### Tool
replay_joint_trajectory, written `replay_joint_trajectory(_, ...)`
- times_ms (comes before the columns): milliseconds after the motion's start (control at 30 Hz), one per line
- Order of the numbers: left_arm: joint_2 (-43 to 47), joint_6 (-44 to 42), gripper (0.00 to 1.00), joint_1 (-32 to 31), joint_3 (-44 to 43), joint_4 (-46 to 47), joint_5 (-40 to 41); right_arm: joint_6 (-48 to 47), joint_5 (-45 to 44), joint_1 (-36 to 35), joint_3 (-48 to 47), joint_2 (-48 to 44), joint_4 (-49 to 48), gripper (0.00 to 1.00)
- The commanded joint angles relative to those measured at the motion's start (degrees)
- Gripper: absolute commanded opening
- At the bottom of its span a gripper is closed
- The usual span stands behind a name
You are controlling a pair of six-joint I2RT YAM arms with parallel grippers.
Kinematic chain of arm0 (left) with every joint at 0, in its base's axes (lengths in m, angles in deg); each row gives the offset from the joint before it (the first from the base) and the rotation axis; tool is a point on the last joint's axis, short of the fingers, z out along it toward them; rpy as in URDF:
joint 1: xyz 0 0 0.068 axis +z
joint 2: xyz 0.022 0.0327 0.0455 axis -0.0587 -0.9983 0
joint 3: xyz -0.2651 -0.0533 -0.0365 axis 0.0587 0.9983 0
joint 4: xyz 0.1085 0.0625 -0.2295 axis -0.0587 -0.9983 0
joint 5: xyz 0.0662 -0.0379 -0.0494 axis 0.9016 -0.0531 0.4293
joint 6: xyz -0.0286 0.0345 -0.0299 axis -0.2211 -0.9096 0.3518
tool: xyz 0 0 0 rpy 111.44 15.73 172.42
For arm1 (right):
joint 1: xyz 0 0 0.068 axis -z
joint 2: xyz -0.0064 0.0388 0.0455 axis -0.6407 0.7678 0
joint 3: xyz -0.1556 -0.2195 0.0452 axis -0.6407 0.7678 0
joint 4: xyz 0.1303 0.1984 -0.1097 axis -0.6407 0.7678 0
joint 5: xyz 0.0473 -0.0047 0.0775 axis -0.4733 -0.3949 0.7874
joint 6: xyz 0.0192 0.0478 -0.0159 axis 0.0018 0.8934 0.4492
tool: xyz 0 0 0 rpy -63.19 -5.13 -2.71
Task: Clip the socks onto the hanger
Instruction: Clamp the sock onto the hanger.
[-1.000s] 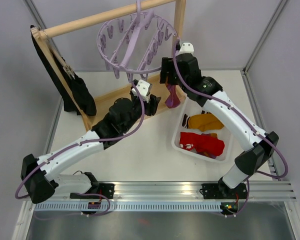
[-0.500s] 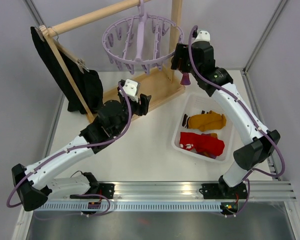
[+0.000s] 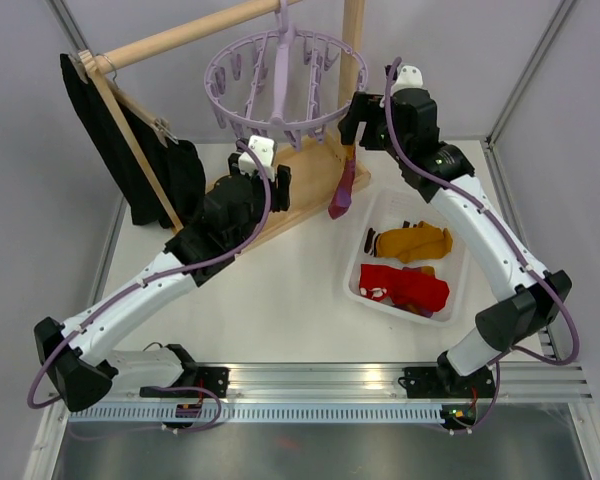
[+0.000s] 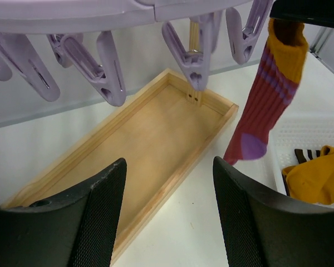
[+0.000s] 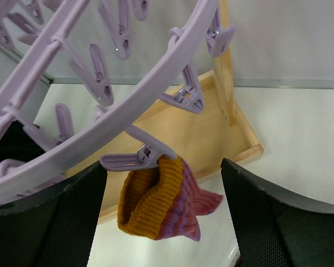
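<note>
The lavender hanger (image 3: 280, 85) hangs level from the wooden pole. A maroon sock (image 3: 343, 186) with a mustard cuff and purple toe dangles from a peg (image 5: 139, 158) on the ring's right side, which grips its cuff (image 5: 156, 211). My right gripper (image 3: 352, 120) stands open around that peg, its fingers (image 5: 78, 222) well apart from the sock. Lower, by the rack base, my left gripper (image 3: 276, 183) is open and empty, with the same sock (image 4: 261, 105) off to its right. More socks lie in the basket: a mustard one (image 3: 410, 241) and a red one (image 3: 405, 285).
The wooden rack has a tray-like base (image 4: 145, 144), an upright post (image 3: 352, 40) and a slanted pole (image 3: 180, 40). A black garment (image 3: 130, 150) hangs at its left end. The white basket (image 3: 352, 272) sits on the table at the right. Empty pegs (image 4: 192, 55) dangle above my left gripper.
The hanger swung back from tilted to level. My right gripper opened wider and let the sock go; it now hangs long from its peg. The left gripper drew back toward the rack and opened further.
</note>
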Motion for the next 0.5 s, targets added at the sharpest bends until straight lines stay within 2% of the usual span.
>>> replay_joint_trajectory(0,-1.9,1.3,0.69,0.5,-4.4,-1.8,-1.4,-0.7,4.3,0.4,1.7,-4.9,-3.5,0.89)
replay_joint_trajectory(233,-3.9,1.1,0.69,0.7,-7.3,-2.7,-3.7,-0.6,7.0,0.4,6.0,-10.2,-2.3,0.91)
replay_joint_trajectory(467,-3.6,1.5,0.69,0.7,-7.7,-4.1,-5.8,0.8,-1.7,0.5,14.6,-17.1,3.2,0.91)
